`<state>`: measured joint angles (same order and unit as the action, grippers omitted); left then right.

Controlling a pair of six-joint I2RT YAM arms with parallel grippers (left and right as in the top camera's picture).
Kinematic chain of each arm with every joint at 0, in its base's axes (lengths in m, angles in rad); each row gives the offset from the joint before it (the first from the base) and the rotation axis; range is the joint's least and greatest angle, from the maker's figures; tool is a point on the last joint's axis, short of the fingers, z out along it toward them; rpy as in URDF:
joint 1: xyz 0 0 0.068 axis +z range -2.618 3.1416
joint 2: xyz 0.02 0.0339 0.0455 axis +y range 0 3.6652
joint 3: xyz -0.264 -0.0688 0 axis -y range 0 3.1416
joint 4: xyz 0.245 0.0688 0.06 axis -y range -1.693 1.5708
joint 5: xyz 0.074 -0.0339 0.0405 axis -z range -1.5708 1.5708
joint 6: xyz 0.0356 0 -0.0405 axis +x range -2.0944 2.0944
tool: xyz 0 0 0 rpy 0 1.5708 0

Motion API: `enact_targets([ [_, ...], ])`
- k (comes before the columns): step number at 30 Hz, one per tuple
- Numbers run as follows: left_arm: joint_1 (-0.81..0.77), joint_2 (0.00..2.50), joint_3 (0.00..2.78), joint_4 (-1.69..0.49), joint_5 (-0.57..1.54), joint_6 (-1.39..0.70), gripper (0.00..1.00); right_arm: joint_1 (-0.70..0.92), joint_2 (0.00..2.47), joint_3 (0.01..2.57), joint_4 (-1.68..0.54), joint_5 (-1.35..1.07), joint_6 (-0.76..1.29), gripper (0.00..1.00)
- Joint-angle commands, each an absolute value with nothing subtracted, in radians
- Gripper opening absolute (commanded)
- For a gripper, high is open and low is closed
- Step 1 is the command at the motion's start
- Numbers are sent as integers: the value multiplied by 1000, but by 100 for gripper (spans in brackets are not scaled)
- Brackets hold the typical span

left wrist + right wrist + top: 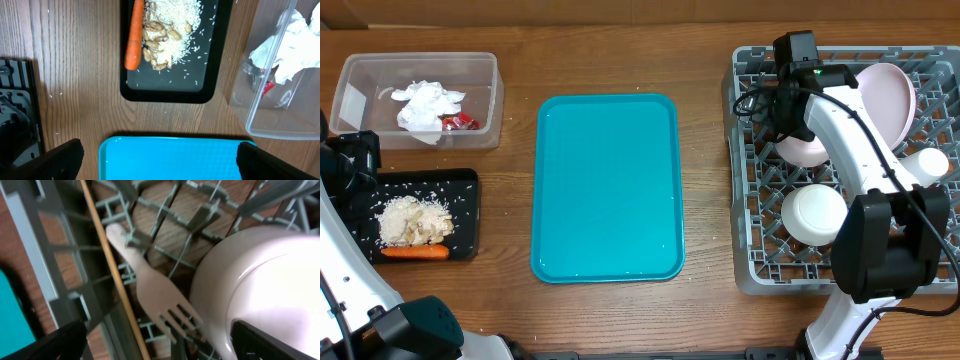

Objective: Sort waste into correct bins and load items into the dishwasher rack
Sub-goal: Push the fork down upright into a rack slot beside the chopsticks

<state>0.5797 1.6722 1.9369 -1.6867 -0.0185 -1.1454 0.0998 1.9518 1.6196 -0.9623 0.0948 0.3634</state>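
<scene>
Waste first, folks: we see crumpled napkins (428, 100) and the red wrapper (462, 122) lying in the clear tub (370, 75) at the far left corner of the bench (710, 60). Just in front of it, the black tray (460, 190) carries a heap of pale food scraps (415, 220), loose grains scattered around, and the carrot (415, 253) lies right beside the heap. In the middle we have the teal tray (608, 188), flat on the wood.

Over to the dishwasher rack (744, 230) on the right: the plate (890, 95) stands on edge among the pegs at the back, one bowl (813, 213) sits upside down nearer the front, the cup (930, 162) sits by the right wall, and a second bowl (802, 150) peeks out from under the right arm (850, 130). The fork (155, 292) lies on the grid floor, tines just beside that second bowl.

The right tool (157, 325) hangs above the fork, fingers spread wide, gripping nothing. The left tool (160, 147) hovers above the bench, fingers spread wide too, nothing between them but the teal tray's edge below, black tray beyond.
</scene>
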Motion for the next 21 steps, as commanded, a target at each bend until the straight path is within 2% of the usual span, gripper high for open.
enact_targets([
  [1,580,1671,1939,-1689,-26,-1133,100,94,1949,1622,-937,80,374,92],
  [6,580,1671,1939,-1689,-26,-1133,100,94,1949,1622,-911,73,371,87],
  [13,580,1671,1939,-1689,-26,-1133,100,94,1949,1622,-878,73,366,86],
  [15,580,1671,1939,-1689,-26,-1133,100,94,1949,1622,-870,73,363,82],
  [18,580,1671,1939,-1689,-26,-1133,100,94,1957,1622,-871,74,363,72],
  [21,580,1671,1939,-1689,-26,-1133,100,94,2006,1622,-880,76,364,72],
])
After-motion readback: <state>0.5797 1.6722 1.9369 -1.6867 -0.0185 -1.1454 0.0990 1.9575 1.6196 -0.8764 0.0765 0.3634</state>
